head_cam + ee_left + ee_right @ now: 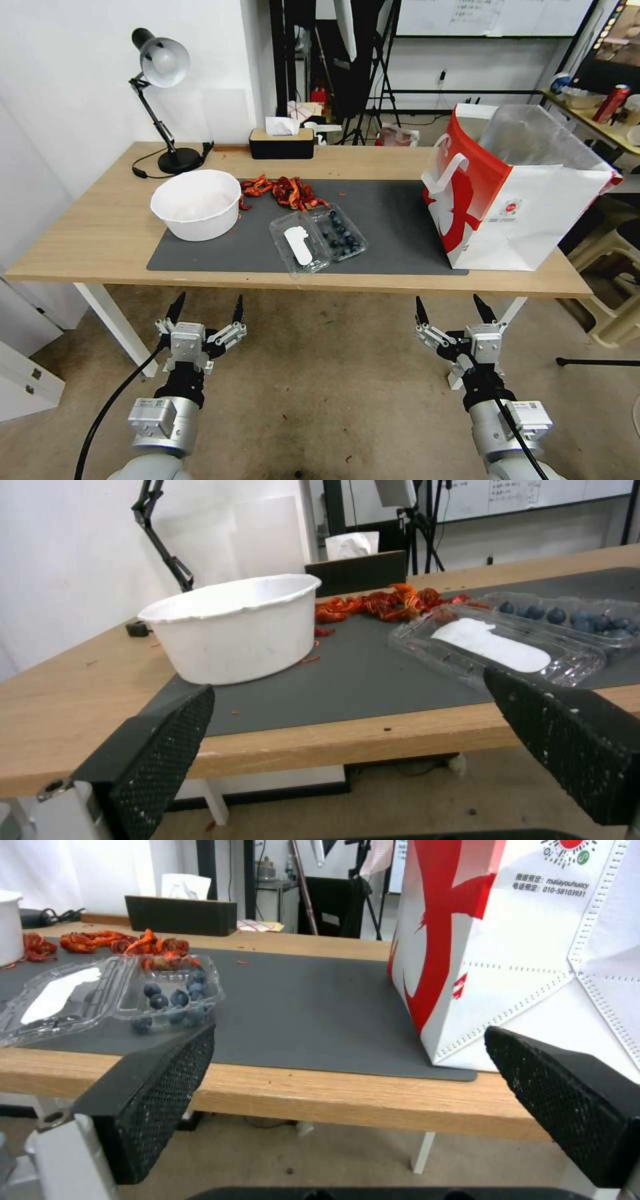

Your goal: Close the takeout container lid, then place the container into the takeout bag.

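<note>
Nothing of the job is done yet, as far as I can judge. The takeout container (341, 231) lies open near the front edge of the grey mat (393, 220), blueberries in the right-hand half. Its lid (299, 245), the half with the white label, is folded flat on the mat beside that half, toward the white bowl (196, 203). The takeout bag (507, 193) stands upright and open at the mat's right end, well apart from the container.

My left gripper (206, 310) hangs just short of the table's front edge, ahead of the bowl and the lid, its fingers spread wide and holding nothing. My right gripper (452, 310) hangs at the same height, facing the gap between container and bag, fingers also apart and empty.

Both steps remain: swinging the lid over onto the berries, then carrying the closed container into the bag.
</note>
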{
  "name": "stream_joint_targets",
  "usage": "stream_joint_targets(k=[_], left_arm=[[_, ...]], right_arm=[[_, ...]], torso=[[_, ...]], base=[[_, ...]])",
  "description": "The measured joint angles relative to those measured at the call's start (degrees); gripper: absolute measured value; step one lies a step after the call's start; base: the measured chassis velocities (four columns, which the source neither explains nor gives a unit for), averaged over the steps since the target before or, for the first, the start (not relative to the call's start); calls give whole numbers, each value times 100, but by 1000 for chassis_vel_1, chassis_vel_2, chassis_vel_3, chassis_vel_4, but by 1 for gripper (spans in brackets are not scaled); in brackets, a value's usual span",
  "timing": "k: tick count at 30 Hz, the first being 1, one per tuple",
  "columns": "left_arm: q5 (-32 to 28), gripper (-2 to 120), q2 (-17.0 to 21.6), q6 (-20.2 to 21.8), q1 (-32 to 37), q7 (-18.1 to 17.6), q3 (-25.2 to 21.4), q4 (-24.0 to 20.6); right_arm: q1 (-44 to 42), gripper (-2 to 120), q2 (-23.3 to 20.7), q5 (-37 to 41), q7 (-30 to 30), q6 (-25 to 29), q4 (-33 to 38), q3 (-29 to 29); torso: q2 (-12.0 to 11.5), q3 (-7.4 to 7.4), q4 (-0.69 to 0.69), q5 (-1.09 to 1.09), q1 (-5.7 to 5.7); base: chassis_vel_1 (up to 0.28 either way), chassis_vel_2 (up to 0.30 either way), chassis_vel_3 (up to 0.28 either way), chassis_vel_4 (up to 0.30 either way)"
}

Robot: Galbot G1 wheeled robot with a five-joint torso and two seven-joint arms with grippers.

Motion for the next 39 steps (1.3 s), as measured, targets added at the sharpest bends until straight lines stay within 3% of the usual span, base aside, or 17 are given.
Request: stream_joint_targets(k=[28,30,31,33,34,35,38,39], left_arm=[[0,100,-19,26,0,-86,45,-1],[-7,100,-182,257,5,-621,379,-94],[-7,100,-182,257,5,-621,379,-94],[-23,100,-328,470,6,-1112,688,-176],[-30,100,-394,557,8,-1320,822,-213],[-30,100,-394,557,8,-1320,822,-213],[-58,100,-591,810,13,-1962,1227,-314],[-58,100,-591,810,13,-1962,1227,-314]], right_arm=[[49,100,-64,41,-16,-75,-10,-29],[306,100,-392,191,-94,-367,-94,-150],[306,100,-392,191,-94,-367,-94,-150],[464,100,-574,338,-145,-563,-172,-241],[596,100,-719,457,-195,-738,-242,-319],[596,100,-719,457,-195,-738,-242,-319],[1098,100,-1279,913,-392,-1400,-516,-628],[1098,100,-1279,913,-392,-1400,-516,-628]], torso=[[0,1,-3,1,0],[0,0,6,5,0],[0,0,6,5,0],[0,0,-5,0,0],[0,0,-1,3,0],[0,0,-1,3,0],[0,0,1,2,0],[0,0,1,2,0]], base=[[0,0,0,0],[0,0,0,0],[0,0,0,0],[0,0,0,0],[0,0,0,0],[0,0,0,0],[0,0,0,0],[0,0,0,0]])
